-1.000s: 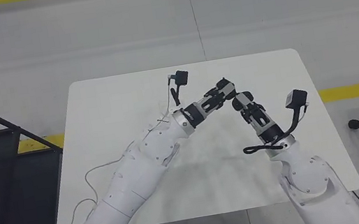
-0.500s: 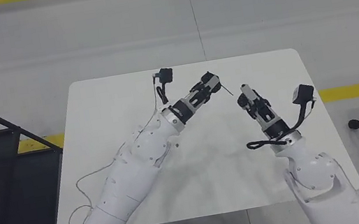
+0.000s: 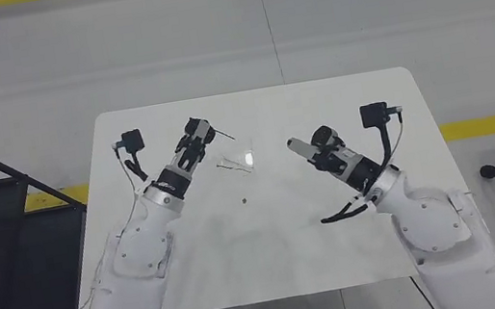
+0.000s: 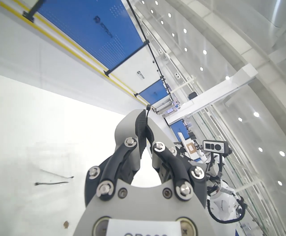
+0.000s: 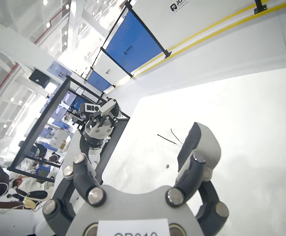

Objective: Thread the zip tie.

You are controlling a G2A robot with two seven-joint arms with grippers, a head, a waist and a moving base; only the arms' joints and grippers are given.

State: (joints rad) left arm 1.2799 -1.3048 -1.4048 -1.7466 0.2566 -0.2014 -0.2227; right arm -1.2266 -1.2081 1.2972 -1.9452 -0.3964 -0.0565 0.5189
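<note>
**Pinching a light, springy tie: choose your hold with care**

Your left end effector (image 4: 143,125) has its pads closed on the black zip tie (image 4: 147,108). The tie pokes out past the fingertips, raised above the left half of the counter (image 3: 339,237). A small knob at its free tip looks like the head, though it is too small to be sure.

Expect the tie to weigh almost nothing and to be smooth, narrow and springy. It will likely bow away when pushed, and it may twist or slip if gripped near its middle. I judge the best hold to be close behind the end you feed, leaving only a short, stiff stub free. The other arm should steady the strap right beside the head so the slot cannot turn.

On the counter between the arms, two loose ties (image 5: 166,139) lie close together, one dark and one paler. A dark speck (image 3: 245,198) sits nearer the robot. Your right end effector (image 3: 304,144) hangs over the counter right of the middle, spread wide and empty, well apart from the left one.

As for writing, each end effector has a white label (image 5: 134,228) at its base, its dark print cut off at the frame edge. The far wall panels (image 4: 100,29), blue and white, carry small logos, which I leave unread.
</note>
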